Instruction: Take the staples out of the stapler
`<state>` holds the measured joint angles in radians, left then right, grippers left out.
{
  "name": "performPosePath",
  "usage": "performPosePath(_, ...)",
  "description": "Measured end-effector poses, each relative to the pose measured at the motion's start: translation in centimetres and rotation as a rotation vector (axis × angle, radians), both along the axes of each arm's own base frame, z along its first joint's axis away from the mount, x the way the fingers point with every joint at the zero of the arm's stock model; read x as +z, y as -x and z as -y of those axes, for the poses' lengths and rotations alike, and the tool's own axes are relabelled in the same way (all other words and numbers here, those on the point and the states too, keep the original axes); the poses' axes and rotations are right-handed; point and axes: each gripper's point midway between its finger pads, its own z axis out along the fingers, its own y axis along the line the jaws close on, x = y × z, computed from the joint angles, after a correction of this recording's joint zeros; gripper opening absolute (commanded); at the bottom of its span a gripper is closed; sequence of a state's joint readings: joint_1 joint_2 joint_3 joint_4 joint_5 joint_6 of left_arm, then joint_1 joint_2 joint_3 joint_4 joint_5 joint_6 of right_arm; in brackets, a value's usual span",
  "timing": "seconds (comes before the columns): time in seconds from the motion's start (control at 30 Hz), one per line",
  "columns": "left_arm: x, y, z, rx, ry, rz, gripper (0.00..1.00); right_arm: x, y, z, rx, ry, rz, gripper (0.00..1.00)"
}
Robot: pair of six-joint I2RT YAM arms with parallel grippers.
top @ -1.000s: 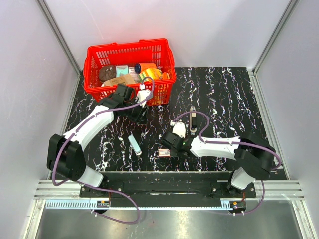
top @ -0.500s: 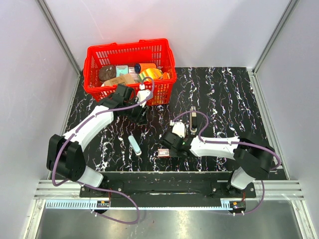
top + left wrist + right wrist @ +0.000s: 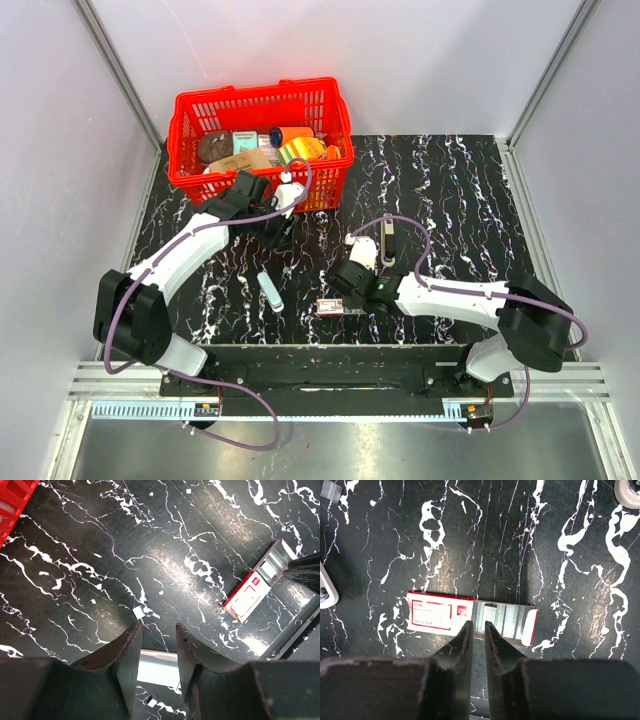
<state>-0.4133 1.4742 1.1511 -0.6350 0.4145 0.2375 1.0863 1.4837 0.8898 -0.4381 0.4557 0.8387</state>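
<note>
Raised higher than a second ago, the right gripper [image 3: 479, 630], fingers narrow and empty, hangs over the staple box [image 3: 470, 618]. The stapler [image 3: 387, 238] lies beyond its fingers, untouched. The left gripper [image 3: 156, 652] waits narrowly parted.

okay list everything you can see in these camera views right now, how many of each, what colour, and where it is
stapler: one, pale beige with a dark strip, on the table behind the right arm's wrist
staple box: one, red and white, slid open with silvery staples showing, directly below the right gripper
pale blue-white bar: one, on the table between the two arms
basket: one, red plastic, far left of the table, filled with assorted items
table: one, black with white marbling
left gripper: one, dark fingers, slightly parted, empty, above the table near the basket
right gripper: one, dark fingers, narrow gap between them, holding nothing, over the staple box
</note>
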Motion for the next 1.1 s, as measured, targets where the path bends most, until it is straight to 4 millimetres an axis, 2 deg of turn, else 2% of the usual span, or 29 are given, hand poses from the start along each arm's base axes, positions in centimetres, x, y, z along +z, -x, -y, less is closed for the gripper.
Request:
performPosePath(0.13,-0.5,-0.4,-0.4,0.015,-0.031,0.006,0.38,-0.2,0.1,0.3,-0.001,0.004,0.002,0.25)
performPosePath(0.2,-1.5,-0.9,-0.8,0.033,-0.064,-0.001,0.39,0.0,0.0,0.7,-0.003,-0.002,0.009,0.30)
performPosePath(0.4,-6.4,-1.1,-2.9,0.125,-0.199,-0.069,0.42,2.0,-1.2,1.6,-0.031,-0.077,0.068,0.41)
performPosePath(0.53,-8.0,-0.6,-3.8,0.151,-0.245,-0.099,0.42,3.0,-1.7,2.2,-0.045,-0.138,0.118,0.44)
performPosePath(0.67,-9.2,-0.5,-3.4,0.139,-0.254,-0.125,0.42,3.2,-2.0,2.4,-0.042,-0.162,0.148,0.48)
performPosePath(0.93,-10.9,1.2,-1.2,0.030,-0.293,-0.144,0.42,3.0,-2.3,2.5,-0.038,-0.178,0.171,0.50)
performPosePath(1.1,-12.0,1.2,-1.1,0.014,-0.312,-0.168,0.42,3.6,-2.5,2.6,-0.041,-0.201,0.189,0.51)
